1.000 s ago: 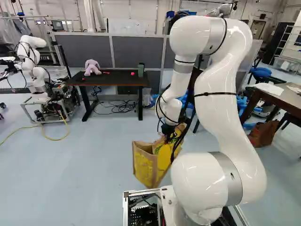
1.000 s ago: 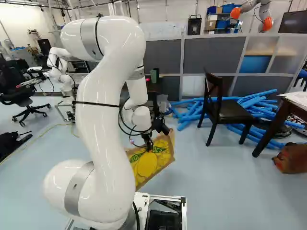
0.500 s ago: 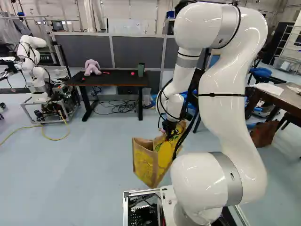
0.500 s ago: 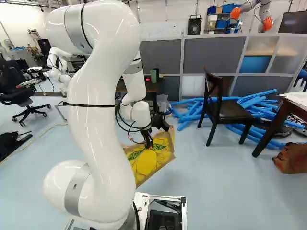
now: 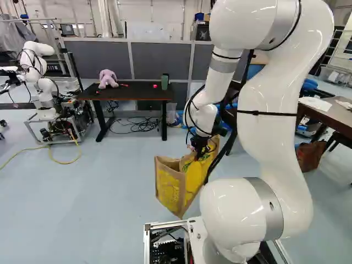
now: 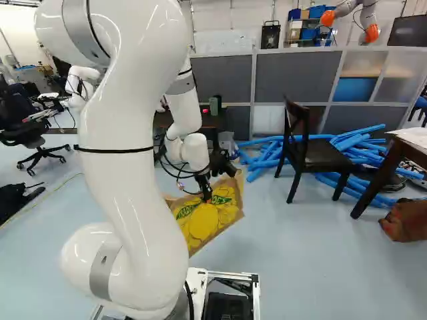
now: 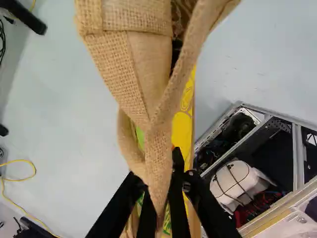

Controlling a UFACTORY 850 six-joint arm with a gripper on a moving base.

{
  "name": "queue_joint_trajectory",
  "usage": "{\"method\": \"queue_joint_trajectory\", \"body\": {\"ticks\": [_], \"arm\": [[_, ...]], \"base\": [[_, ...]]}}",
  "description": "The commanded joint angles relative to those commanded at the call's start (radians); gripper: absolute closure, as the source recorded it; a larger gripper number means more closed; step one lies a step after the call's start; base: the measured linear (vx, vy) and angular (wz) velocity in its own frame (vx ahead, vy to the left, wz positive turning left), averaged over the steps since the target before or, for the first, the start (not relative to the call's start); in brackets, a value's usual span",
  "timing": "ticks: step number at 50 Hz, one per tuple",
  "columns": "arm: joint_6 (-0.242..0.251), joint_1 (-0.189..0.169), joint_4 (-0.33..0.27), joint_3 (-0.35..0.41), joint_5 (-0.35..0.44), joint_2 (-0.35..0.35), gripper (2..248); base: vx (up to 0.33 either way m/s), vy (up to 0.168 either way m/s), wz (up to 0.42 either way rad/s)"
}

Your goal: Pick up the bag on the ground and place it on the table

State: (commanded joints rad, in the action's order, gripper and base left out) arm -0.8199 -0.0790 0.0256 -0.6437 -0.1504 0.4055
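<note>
Wrist view shows the black two-fingered hand (image 7: 160, 196) pinching the tan strap (image 7: 158, 166) of the yellow-printed burlap bag (image 5: 169, 190), its body at the hand's seven o'clock in the left base view, lift-off uncertain, with carrying and placing on the black-topped bench (image 5: 137, 94), at eleven o'clock beyond, undone.

arm (image 5: 267, 129): was arched high, bent over
wrist (image 6: 195, 152): was raised
gripper (image 6: 207, 193): was pointed down, fingers (image 7: 178, 203) pressed inward
</note>
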Motion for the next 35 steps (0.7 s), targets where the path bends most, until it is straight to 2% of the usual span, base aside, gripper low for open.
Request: {"method": "queue_joint_trajectory", "body": {"ticks": [35], "arm": [[0.0,-0.013,0.0,0.014,-0.115,-0.136,224]], "base": [[0.0,0.0,0.0]]}}
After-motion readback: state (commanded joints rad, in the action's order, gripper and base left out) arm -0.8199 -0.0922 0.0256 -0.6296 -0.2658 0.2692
